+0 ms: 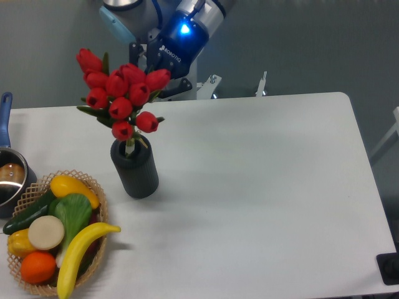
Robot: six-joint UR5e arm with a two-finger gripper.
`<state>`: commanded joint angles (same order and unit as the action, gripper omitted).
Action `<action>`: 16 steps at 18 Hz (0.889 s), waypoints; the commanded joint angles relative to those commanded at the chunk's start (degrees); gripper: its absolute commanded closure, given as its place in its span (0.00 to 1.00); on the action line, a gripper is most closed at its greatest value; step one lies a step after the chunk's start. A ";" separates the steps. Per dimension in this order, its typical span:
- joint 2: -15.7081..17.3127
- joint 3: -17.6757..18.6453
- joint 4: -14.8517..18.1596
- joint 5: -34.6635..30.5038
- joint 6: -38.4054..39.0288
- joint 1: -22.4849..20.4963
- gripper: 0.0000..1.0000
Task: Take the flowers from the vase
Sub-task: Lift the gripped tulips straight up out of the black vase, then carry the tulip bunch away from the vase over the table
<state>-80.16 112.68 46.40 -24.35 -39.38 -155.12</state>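
The flowers (121,96), a bunch of bright red tulip buds with green leaves, stand with their stem in the mouth of the vase (135,168). The vase is a matte black ribbed cylinder on the left part of the white table. My gripper (154,73) comes down from the top behind the upper buds. One dark finger (179,87) shows to the right of the buds and another (135,52) to their upper left, and the jaws are closed on the bunch. The fingertips are hidden by the buds.
A wicker basket (93,187) of toy fruit and vegetables, including a banana (78,252), sits at the front left, close to the vase. A steel pot (9,177) with a blue handle is at the left edge. The table's (262,187) far edge runs just behind the vase.
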 joint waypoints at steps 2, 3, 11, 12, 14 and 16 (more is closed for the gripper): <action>0.00 -0.62 0.70 0.09 0.00 -0.97 1.00; 0.00 -0.79 0.97 0.18 0.00 -1.58 1.00; -0.79 -0.71 -0.17 -0.61 -2.53 -5.54 1.00; -1.23 -0.71 -0.08 -2.01 -6.38 -5.98 1.00; -2.72 -0.88 -0.08 -7.52 -12.19 -6.33 1.00; -3.34 -1.93 0.09 -17.34 -15.72 -6.33 1.00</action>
<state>-83.49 110.75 46.49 -41.69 -55.09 -161.46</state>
